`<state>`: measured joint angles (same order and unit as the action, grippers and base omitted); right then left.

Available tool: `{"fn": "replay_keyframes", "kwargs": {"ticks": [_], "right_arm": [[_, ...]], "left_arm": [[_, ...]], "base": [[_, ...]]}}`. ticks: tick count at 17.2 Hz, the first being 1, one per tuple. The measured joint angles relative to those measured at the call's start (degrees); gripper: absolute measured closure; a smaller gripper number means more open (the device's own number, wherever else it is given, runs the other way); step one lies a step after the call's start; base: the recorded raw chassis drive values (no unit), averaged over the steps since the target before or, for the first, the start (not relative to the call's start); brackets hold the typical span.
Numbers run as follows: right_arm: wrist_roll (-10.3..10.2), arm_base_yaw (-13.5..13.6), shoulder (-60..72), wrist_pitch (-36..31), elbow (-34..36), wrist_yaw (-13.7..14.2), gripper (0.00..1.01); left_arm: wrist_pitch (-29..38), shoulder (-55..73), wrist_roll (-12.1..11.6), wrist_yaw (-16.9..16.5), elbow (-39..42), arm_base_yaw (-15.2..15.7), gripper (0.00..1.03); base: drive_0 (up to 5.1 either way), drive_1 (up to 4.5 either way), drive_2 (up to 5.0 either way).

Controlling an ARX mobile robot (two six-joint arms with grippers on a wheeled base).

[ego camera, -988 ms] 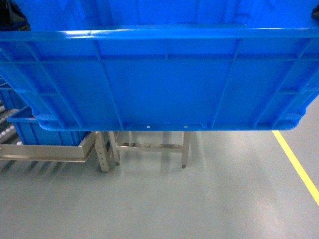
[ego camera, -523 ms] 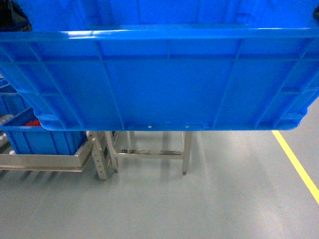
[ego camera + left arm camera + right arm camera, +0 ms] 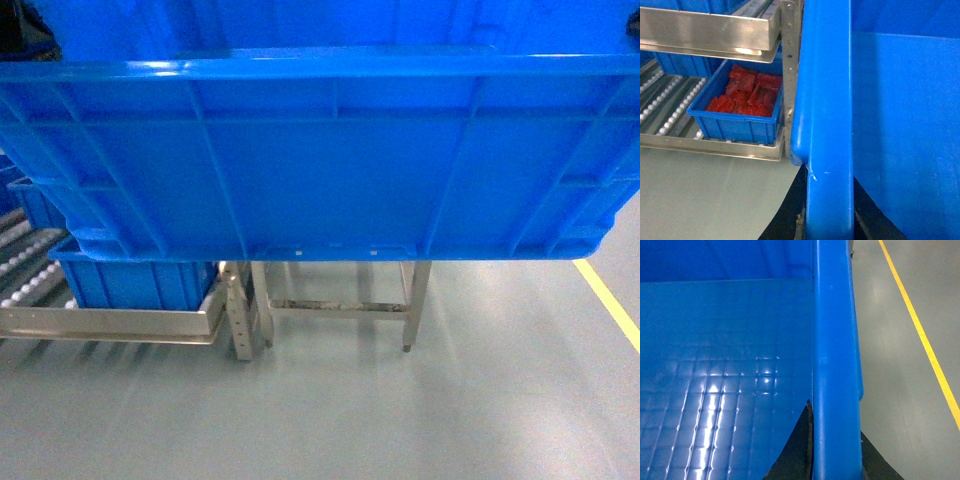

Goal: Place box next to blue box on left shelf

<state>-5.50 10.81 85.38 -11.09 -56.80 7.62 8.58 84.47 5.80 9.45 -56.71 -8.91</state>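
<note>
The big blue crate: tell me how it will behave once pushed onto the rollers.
The crate looks stiff, given its ribbed walls and thick rim. It appears empty, so probably light for its bulk. On the shelf's rollers its flat base would likely glide easily, perhaps overrunning.

Bright-blue box (image 3: pixel 330 160), silver steel shelf (image 3: pixel 705 30), yellow floor line (image 3: pixel 920 335)

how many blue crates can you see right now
3 for sure: the box held up by both grippers, a small bin of red parts on the left shelf, and another bin behind it. The carried one may hide more.
</note>
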Motion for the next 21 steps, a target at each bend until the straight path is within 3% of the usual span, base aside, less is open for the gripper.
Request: {"fn": "replay_keyframes", "kwargs": {"ticks": [21], "right_arm": [[0.0,0.0,0.0,0.2,0.0,0.0,0.93]], "left_arm": [[-0.2,0.0,0.1,-0.1,0.0,0.1,0.95]], "base": [[-5.0,2.4,2.4]]}}
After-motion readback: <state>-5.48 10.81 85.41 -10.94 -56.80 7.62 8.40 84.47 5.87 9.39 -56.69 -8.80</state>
